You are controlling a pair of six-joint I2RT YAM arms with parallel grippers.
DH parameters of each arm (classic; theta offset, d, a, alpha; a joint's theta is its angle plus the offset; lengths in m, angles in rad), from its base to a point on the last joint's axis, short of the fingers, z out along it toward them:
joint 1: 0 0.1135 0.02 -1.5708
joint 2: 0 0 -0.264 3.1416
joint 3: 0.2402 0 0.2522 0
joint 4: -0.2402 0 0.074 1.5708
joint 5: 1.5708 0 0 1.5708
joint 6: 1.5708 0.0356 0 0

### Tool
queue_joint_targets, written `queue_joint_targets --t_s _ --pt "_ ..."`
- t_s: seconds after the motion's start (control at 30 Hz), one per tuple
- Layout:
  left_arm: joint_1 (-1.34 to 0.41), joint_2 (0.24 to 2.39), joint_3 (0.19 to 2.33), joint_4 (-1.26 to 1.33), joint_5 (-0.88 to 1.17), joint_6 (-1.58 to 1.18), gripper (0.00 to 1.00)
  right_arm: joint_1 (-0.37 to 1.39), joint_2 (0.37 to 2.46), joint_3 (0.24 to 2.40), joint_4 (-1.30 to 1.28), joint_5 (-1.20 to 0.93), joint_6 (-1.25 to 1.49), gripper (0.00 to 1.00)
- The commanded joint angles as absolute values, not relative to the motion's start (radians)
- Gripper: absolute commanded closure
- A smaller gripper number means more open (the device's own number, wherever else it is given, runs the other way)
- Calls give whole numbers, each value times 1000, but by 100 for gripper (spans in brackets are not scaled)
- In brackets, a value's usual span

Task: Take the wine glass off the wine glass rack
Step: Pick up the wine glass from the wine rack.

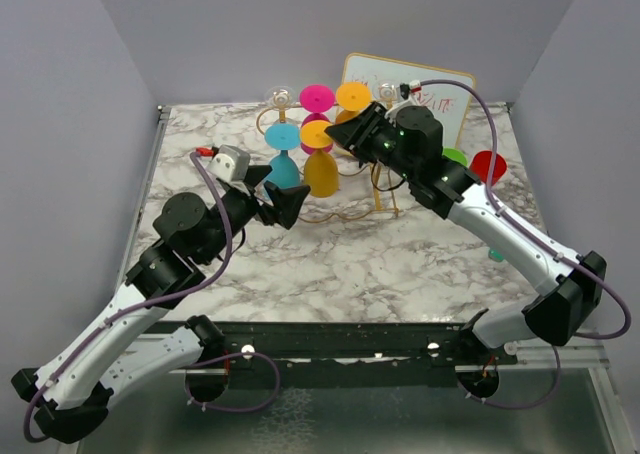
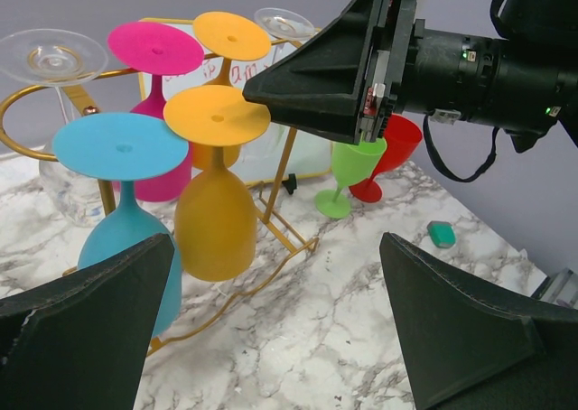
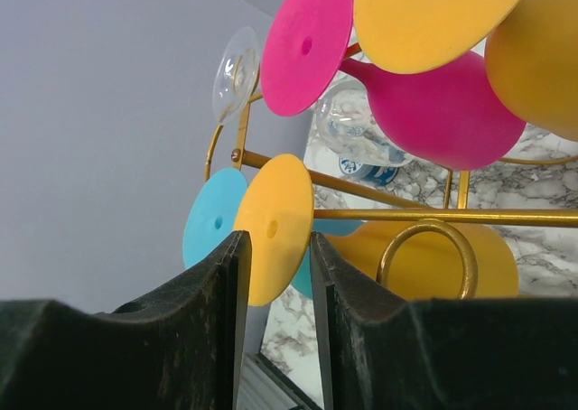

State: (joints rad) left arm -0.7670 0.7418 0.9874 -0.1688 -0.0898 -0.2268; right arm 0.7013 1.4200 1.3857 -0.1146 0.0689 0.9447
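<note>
The gold wire wine glass rack stands at the back middle of the table, with several glasses hanging upside down on it. The front orange glass hangs beside a blue glass. My right gripper is up at the rack's top. Its jaws are a narrow gap apart, and in the right wrist view the orange glass's foot shows just past the tips. My left gripper is wide open and empty, in front of the blue glass and orange glass.
A pink glass, a second orange glass and clear glasses also hang on the rack. A gold-framed whiteboard stands behind it. A green glass and a red glass stand upright to the right. A small teal object lies on the marble.
</note>
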Motion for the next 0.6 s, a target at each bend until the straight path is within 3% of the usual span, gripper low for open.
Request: queue_joint_targets --t_s 0.0,0.23,0.4,0.57 --pt "-764 724 996 -198 -88 -238 1 709 1445 1421 -139 107 943 62" --pt "-765 737 1007 -212 -84 -233 1 709 1460 1429 -134 98 941 69" --pt "-764 736 1009 -223 -95 -231 1 709 1441 1422 -132 110 934 85" --pt "-764 761 1028 -255 -137 -232 1 709 1411 1416 -130 110 922 90"
